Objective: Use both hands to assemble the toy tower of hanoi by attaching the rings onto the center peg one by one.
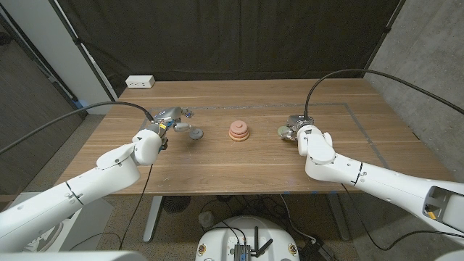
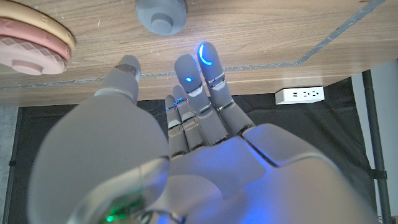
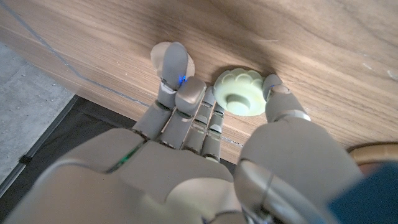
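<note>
The tower (image 1: 239,131) stands at the table's middle with pink and orange rings stacked on its peg; its pink stack (image 2: 31,43) also shows in the left wrist view. A grey ring (image 1: 194,133) lies flat left of it. My left hand (image 1: 168,123) is beside that ring with its fingers (image 2: 202,62) stretched out and apart, just short of the grey ring (image 2: 161,14), holding nothing. Right of the tower, a pale green ring (image 3: 239,93) lies on the wood. My right hand (image 1: 296,130) pinches it between thumb and fingers (image 3: 186,93).
A white power strip (image 1: 140,82) sits at the table's back left corner. A thin tape line (image 1: 362,123) runs across the right part of the wooden table (image 1: 239,170). Black cables arc over both arms, and a dark curtain hangs behind.
</note>
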{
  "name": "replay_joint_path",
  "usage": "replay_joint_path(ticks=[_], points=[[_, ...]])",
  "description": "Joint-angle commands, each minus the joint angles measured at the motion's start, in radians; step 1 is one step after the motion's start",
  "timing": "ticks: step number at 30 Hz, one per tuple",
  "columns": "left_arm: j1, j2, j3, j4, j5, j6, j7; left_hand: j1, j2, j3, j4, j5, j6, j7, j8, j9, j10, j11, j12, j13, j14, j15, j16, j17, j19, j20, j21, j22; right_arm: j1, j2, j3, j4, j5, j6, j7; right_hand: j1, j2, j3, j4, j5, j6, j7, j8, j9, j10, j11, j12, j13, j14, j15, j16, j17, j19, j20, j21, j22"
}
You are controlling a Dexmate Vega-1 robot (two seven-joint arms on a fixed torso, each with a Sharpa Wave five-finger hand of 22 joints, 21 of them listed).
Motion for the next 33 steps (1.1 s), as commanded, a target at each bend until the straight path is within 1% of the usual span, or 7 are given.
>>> replay_joint_path(ticks=[1,7,17,27,33], points=[[0.002,-0.006,-0.005,0.006,-0.005,-0.01,0.012,-0.006,0.003,0.008,-0.004,0.003,0.014,-0.002,0.002,0.005,0.012,-0.001,-0.001,0.003,0.006,-0.065,0.002,0.003,0.008,-0.133,-0.001,0.001,-0.012,-0.018,0.03,-0.031,0.015,0.013,-0.001,0.011,0.028,0.014,0.004,0.008,0.06,-0.047,0.005,0.005,0.051,-0.04,-0.004,0.005,0.015,-0.035,0.01,0.005,0.01,-0.082,0.003,0.005],[0.003,-0.004,-0.007,0.005,-0.005,-0.014,0.013,-0.006,0.003,0.01,-0.005,0.004,0.015,-0.002,0.001,0.005,0.012,-0.002,-0.001,0.003,0.006,-0.065,0.003,0.003,0.009,-0.133,-0.001,0.001,-0.02,-0.027,0.042,-0.058,0.01,0.011,-0.007,0.01,0.031,0.017,0.004,0.01,0.059,-0.044,0.004,0.005,0.055,-0.04,-0.006,0.006,0.021,-0.035,0.015,0.005,0.011,-0.082,-0.001,0.005],[0.009,-0.005,-0.009,0.001,-0.009,-0.013,0.016,-0.007,0.003,0.012,-0.005,0.004,0.018,-0.003,0.001,0.005,0.013,-0.004,-0.001,0.004,0.006,-0.065,0.003,0.004,0.01,-0.133,-0.002,0.001,-0.015,-0.043,0.036,-0.098,-0.03,0.007,0.024,0.008,0.033,0.019,0.004,0.012,0.059,-0.044,0.003,0.005,0.062,-0.04,-0.007,0.009,0.026,-0.034,0.02,0.005,0.014,-0.082,-0.002,0.006],[0.004,-0.005,-0.006,-0.004,-0.004,-0.01,0.011,-0.004,0.001,0.016,-0.009,0.005,0.019,-0.005,0.0,0.005,0.015,-0.005,-0.002,0.004,0.005,-0.066,0.002,0.002,0.01,-0.134,-0.003,0.002,-0.024,-0.064,0.062,-0.162,-0.051,0.004,0.061,0.006,0.035,0.021,0.004,0.014,0.059,-0.043,0.002,0.005,0.065,-0.038,-0.008,0.011,0.028,-0.034,0.022,0.005,0.014,-0.082,-0.004,0.006],[-0.002,-0.004,-0.007,0.001,-0.011,-0.023,0.003,-0.003,0.0,0.017,-0.009,0.005,0.02,-0.004,0.0,0.005,0.019,-0.003,-0.001,0.005,0.005,-0.066,0.003,0.003,0.01,-0.134,-0.003,0.002,-0.021,-0.065,0.07,-0.173,-0.067,0.009,0.085,0.004,0.036,0.023,0.004,0.016,0.061,-0.041,0.002,0.005,0.07,-0.037,-0.009,0.012,0.029,-0.034,0.025,0.005,0.014,-0.082,-0.006,0.007]])
